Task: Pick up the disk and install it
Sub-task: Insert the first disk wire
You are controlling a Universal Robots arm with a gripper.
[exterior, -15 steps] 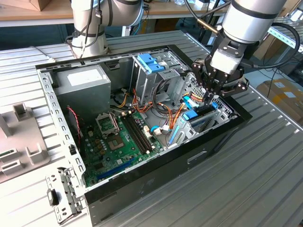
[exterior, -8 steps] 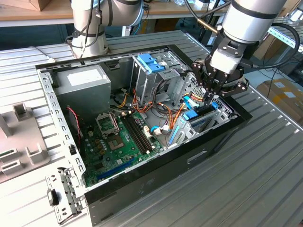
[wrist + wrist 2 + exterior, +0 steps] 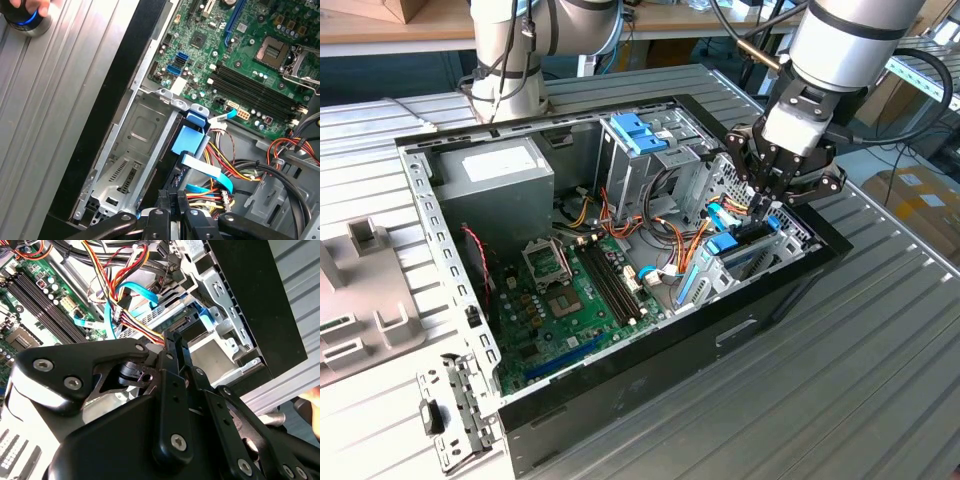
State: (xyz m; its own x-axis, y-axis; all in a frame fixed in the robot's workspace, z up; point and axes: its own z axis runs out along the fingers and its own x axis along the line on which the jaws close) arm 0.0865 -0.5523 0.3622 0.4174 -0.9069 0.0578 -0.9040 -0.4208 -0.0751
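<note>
Black steel case, exterior view: an open desktop computer chassis (image 3: 650, 350) lies on its side on a ribbed grey metal table (image 3: 860, 380), its interior facing up.
Inside the case: a green motherboard (image 3: 560, 300) with an empty processor socket, a grey power supply box (image 3: 495, 175) at the far corner, a tall grey drive cage topped by a light blue plastic bracket (image 3: 638, 132), and bundles of orange, red and yellow wires.
Arm, exterior view: the black multi-link gripper (image 3: 765, 205) hangs from a white and silver arm over the drive bay at the case's end toward the exterior view's right.
Disk, exterior view: the dark hard drive with bright blue plastic rails (image 3: 735, 250) stands on edge in that bay, directly under the gripper.
Gripper state: the fingers are nearly shut; cannot tell whether they are closed on the disk.
Table and room: a loose grey metal plate (image 3: 455, 410) lies beside the case's near corner; cardboard boxes sit beyond the table at the exterior view's right.
Second wrist view: the black gripper links fill the foreground; beyond them lie a blue flat cable (image 3: 112, 305), the wire bundle and the silver bay frame (image 3: 225, 315).
First wrist view: the disk's blue end tab (image 3: 189, 140) sits beside an empty silver bay tray (image 3: 130, 155), with the motherboard (image 3: 240, 55) past it.
</note>
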